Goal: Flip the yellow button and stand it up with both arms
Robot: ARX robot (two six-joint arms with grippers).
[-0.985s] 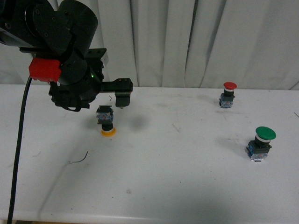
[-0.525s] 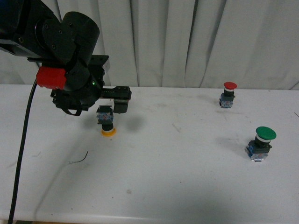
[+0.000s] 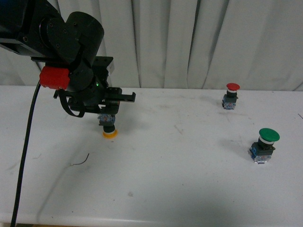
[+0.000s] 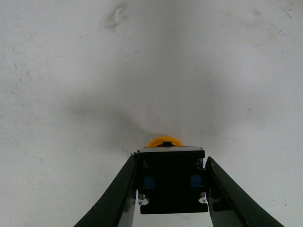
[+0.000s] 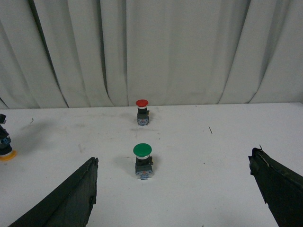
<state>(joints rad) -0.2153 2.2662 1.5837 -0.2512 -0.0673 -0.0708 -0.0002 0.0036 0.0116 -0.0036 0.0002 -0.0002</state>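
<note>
The button stands cap-down on the surface; the left tool squeezes its base; the right tool is wide open, empty; next, I think, lift and turn it.

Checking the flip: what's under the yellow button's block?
The yellow button stands upside down: its cap lies beneath the block, on the table. The cap's face is hidden.

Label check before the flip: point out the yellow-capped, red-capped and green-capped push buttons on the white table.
yellow-capped push button [image 3: 110,135], front view, yellow cap at the bottom
red-capped push button [image 3: 232,87], front view, red cap on top
green-capped push button [image 3: 269,135], front view, green cap on top
</note>
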